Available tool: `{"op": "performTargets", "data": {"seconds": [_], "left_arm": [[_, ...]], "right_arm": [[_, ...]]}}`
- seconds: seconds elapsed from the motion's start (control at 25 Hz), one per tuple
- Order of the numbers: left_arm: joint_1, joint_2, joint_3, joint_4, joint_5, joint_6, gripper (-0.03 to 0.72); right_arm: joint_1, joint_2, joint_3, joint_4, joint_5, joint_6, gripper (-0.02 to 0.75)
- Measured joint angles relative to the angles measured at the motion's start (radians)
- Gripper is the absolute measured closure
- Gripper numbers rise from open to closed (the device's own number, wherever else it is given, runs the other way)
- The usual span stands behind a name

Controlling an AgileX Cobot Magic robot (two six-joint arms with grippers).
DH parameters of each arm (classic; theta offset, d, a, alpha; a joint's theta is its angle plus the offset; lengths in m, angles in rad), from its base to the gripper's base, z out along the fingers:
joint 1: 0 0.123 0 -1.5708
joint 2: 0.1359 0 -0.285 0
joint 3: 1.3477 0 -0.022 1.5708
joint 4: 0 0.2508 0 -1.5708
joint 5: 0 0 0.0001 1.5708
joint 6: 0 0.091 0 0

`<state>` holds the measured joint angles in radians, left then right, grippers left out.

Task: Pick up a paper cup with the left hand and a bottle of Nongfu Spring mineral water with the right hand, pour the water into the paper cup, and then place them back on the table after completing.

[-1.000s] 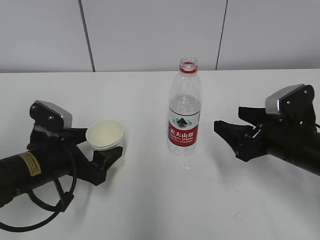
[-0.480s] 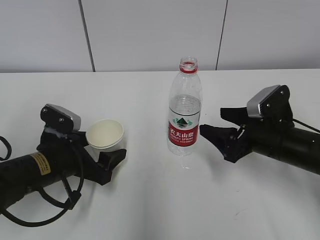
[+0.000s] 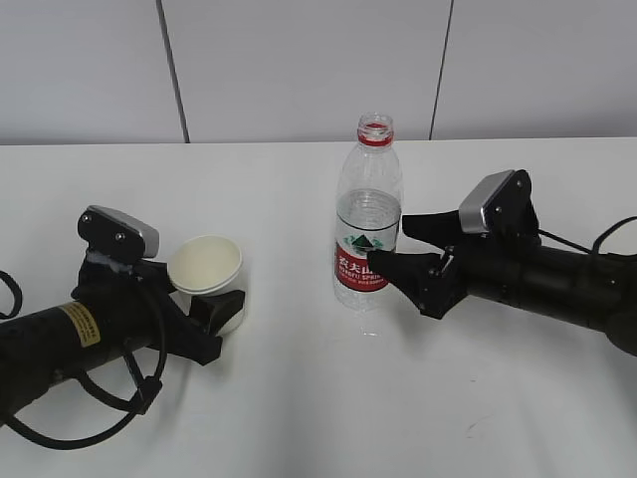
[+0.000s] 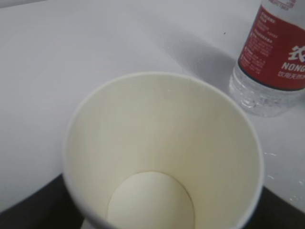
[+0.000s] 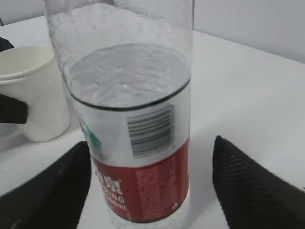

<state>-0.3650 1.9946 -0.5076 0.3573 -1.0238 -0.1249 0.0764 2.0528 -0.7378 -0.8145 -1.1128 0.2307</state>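
Note:
A white paper cup, empty, sits tilted a little between the fingers of my left gripper, which is shut on it low on the white table. In the left wrist view the cup fills the frame, with black fingers at the bottom corners. The uncapped Nongfu Spring bottle, red label, partly full, stands upright mid-table. My right gripper is open, one finger on each side of the bottle's label with gaps showing. The right wrist view shows the bottle between the fingers.
A grey panelled wall runs behind the table. The bottle also shows at the top right of the left wrist view, close to the cup. The cup shows at the left of the right wrist view.
My right arm has moved left until its open fingers flank the bottle. My left gripper has moved in and closed on the cup, which has tilted and shifted slightly left.

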Motion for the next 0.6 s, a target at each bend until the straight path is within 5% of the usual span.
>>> {"op": "performTargets", "data": {"seconds": [0.44,0.6], "left_arm": [[0.0,0.0,0.0,-0.009,0.0,0.0,0.196],[0.0,-0.001,0.0,-0.011,0.002,-0.001,0.202]], "right_arm": [[0.075,0.092,-0.168,-0.041,0.033,0.032,0.15],[0.079,0.096,-0.186,-0.048,0.04,0.035,0.226]]}}
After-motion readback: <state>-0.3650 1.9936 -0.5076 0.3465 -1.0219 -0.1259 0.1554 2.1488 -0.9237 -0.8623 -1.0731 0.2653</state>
